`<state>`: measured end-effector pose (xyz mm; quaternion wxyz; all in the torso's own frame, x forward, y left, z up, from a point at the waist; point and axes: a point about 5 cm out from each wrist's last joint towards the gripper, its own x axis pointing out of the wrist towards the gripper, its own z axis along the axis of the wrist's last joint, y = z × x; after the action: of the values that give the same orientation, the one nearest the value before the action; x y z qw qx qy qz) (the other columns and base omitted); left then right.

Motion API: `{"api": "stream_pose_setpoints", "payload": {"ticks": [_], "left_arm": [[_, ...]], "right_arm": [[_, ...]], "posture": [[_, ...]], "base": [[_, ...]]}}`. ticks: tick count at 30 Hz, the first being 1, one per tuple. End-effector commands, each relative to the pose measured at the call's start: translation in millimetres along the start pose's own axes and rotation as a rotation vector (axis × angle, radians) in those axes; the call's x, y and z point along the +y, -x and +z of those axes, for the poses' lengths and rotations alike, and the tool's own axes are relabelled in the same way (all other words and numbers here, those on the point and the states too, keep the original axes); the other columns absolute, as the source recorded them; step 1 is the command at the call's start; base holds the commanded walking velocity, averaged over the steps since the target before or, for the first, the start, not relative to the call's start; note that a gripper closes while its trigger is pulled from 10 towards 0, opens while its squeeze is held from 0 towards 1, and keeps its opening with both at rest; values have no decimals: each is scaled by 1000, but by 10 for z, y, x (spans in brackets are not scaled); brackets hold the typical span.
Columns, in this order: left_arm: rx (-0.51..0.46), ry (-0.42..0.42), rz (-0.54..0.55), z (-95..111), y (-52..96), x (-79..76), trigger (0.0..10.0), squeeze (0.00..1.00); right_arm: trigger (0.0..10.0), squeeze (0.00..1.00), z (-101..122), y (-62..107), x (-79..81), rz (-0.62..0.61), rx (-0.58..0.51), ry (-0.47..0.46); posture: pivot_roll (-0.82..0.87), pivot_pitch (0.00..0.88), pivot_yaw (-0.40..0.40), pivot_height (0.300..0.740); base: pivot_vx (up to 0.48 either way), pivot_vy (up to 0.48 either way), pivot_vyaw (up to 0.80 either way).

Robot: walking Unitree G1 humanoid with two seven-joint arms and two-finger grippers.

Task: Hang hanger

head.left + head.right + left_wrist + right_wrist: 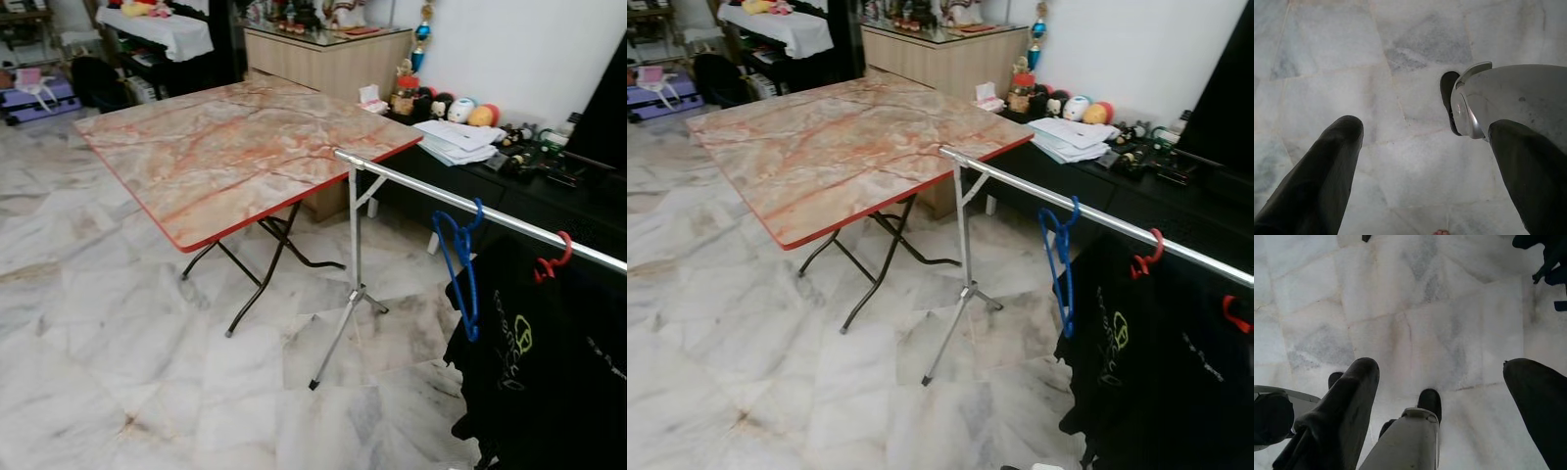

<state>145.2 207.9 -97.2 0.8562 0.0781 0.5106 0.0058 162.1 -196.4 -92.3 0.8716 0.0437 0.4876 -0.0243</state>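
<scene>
A silver clothes rail (431, 195) runs from the middle of the head views to the right edge on a folding stand (351, 294). A bare blue hanger (462, 264) hangs from it. Just right of it, a red hanger (554, 260) carries a black T-shirt (549, 372). Another red hook (1234, 315) shows further right. My left gripper (1425, 166) hangs open over the marble floor, nothing between its fingers (1327, 171). My right gripper (1444, 401) is also open and empty above the floor, with dark cloth (1547, 259) off to one side.
A folding table (225, 147) with a marbled top and red edge stands left of the rail's end. Behind the rail, a low black sideboard (490, 186) holds papers (458, 139) and toys. A wooden cabinet (323, 59) is at the back. Marble floor (118, 372) lies open in front.
</scene>
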Motion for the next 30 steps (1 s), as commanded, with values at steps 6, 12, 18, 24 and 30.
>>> {"api": "stream_pose_setpoints", "payload": {"ticks": [6, 12, 18, 24, 30], "left_arm": [[9, -11, 12, -30, 5, 20, 10000, 0], [17, -15, 11, -52, 9, 22, 10000, 0], [22, -17, 9, -74, 13, 24, 10000, 0], [17, -10, 10, -79, 15, 17, 10000, 0], [26, 36, 18, -91, 15, 12, 10000, 0]], "right_arm": [[10000, 0, -18, 0, 18, 10, 7, 9], [10000, 0, -38, 3, 21, 10, 13, 12], [10000, 0, -63, 6, 27, 12, 19, 14], [10000, 0, -66, 8, 22, 13, 13, 10], [10000, 0, -50, 8, 15, 12, 4, 7]], "posture": [[100, 0, 27, 740], [92, 0, 39, 740], [87, 0, 41, 740], [90, 0, 35, 740], [95, 0, 28, 740]], "base": [[0, -419, -800], [0, -42, -800], [0, 0, -800], [0, 0, -533], [0, 0, 0]]}}
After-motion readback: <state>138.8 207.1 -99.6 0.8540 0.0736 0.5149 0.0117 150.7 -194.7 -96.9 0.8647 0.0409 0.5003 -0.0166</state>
